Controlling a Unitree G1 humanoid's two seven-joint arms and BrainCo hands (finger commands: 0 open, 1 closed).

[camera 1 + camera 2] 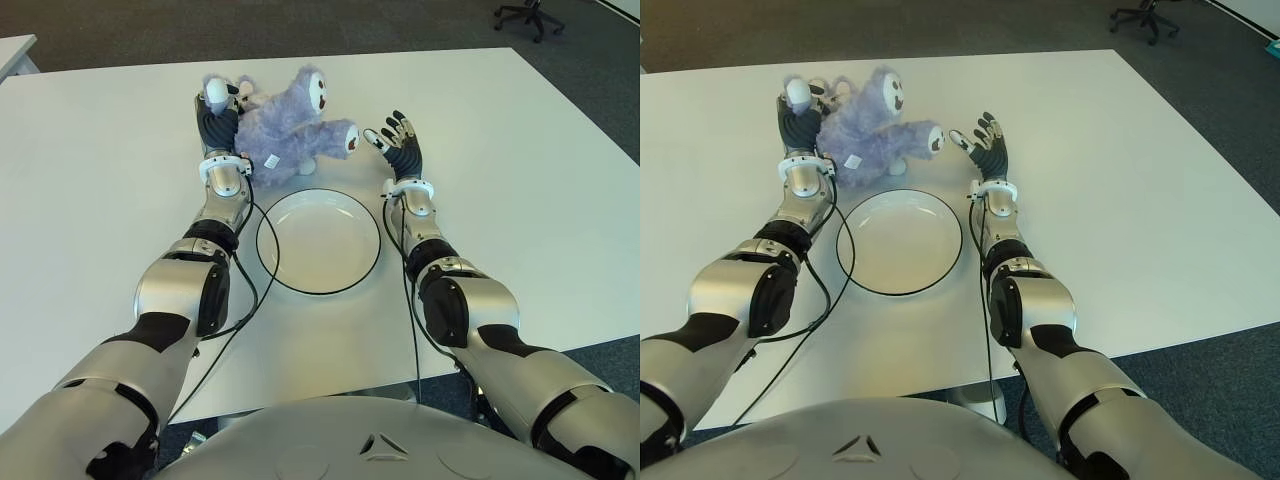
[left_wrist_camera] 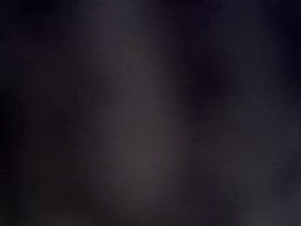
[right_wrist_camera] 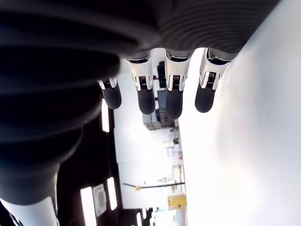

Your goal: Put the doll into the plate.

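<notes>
Now, from my left eye, one doll (image 1: 285, 130) lies on the counter (image 1: 100, 180) at twelve o'clock of the one plate (image 1: 318, 240), just outside its rim. My left robot hand (image 1: 218, 115) presses the doll's nine o'clock side; whether its fingers actually grip I cannot tell. My right robot hand (image 1: 395, 138) waits at three o'clock, likely to hem the doll between both hands.

My left wrist view shows only darkness.

My right wrist view shows four fingertips (image 3: 146, 101) spread wide, holding nothing.
</notes>
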